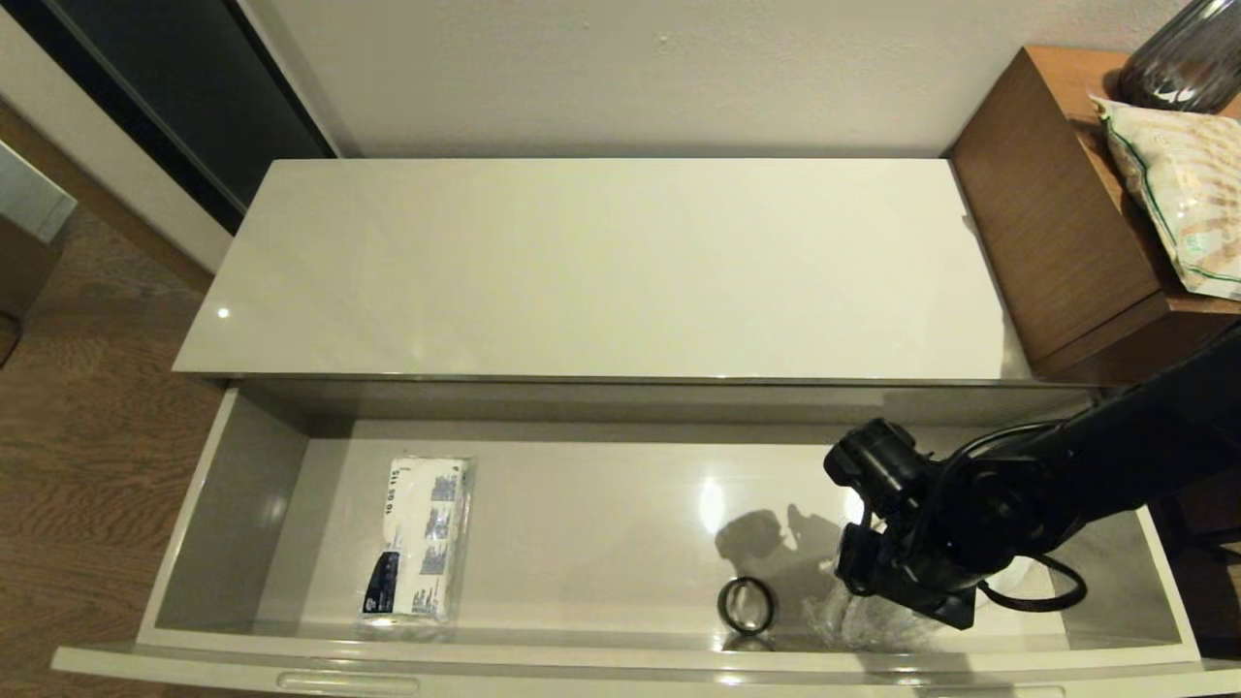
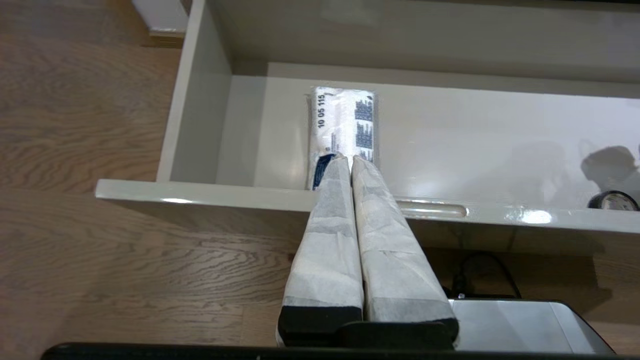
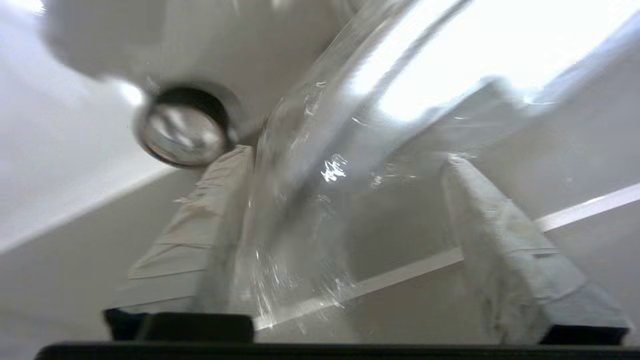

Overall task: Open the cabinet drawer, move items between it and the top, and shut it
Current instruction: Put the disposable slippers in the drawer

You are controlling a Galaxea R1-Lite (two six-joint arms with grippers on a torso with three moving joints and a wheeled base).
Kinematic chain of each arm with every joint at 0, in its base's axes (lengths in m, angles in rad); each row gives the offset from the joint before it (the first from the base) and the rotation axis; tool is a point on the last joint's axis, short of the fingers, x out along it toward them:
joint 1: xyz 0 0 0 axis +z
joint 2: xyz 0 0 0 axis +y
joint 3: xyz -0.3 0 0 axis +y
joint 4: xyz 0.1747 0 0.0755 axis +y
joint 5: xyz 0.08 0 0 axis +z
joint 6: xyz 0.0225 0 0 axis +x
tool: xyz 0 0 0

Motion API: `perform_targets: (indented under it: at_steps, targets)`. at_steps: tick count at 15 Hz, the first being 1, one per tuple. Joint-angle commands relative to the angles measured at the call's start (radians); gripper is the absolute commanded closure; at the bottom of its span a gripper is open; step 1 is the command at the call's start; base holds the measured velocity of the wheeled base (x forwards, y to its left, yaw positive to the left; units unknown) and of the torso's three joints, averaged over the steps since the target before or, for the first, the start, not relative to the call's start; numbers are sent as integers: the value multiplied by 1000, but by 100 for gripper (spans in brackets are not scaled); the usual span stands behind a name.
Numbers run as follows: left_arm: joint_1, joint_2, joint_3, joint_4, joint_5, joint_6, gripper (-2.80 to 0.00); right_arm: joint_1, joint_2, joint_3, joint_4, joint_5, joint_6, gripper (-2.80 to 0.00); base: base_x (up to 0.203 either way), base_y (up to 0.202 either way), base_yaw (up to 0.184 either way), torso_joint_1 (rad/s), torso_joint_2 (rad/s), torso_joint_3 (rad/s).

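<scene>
The cabinet drawer (image 1: 233, 504) is pulled fully out beneath the top (image 1: 601, 271), its front panel showing 2 oblong slots along the upper edge. Inside it, the tissue pack (image 1: 419, 538) lies flat toward the drawer's left end, its long side running from near the front panel toward the back, dark blue print on the end at the front. Toward the drawer's right end, close to the front panel, the slippers in their clear plastic bag (image 1: 858, 620) lie on the drawer floor, largely covered by the right gripper (image 3: 345, 200). In the right wrist view that gripper's 2 taped fingers (image 3: 500, 240) stand wide apart with the crinkled bag between them; the film lies against one finger while the other is clear of it. A small black ring (image 1: 747, 605) sits on the drawer floor just beside the bag, on its left. The left gripper (image 2: 348, 159) hangs outside the drawer in front of the front panel near its left end, fingers pressed together on nothing. A brown wooden side table (image 1: 1057, 223) stands at the top's right end, bearing a snack bag (image 1: 1178, 194).
</scene>
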State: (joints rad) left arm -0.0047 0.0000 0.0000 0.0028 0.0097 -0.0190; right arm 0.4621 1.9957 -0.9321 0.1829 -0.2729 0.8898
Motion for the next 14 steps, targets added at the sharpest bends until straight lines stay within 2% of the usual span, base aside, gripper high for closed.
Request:
perform_targets:
  at_steps: [1,5,8,11,14]
  targets:
    - [-1,0,0,0,1,-1,0,0,-83,-4,5,-16,1,-280,0,0,0,0,0,0]
    - [-1,0,1,0,1,-1,0,1,-142,5,6,-105,-1,-280,0,0,0,0,0,0]
    - [-1,0,0,0,1,-1,0,1,-236,3,26,-124,-9,-280,0,0,0,0,0,0]
    - [-1,0,0,0,1,-1,0,7,-377,-28,127,-139,-29,-280,0,0,0,0,0,0]
    - [-1,0,2,0,1,-1,0,66,-542,-52,308,-144,-26,-280,0,0,0,0,0,0]
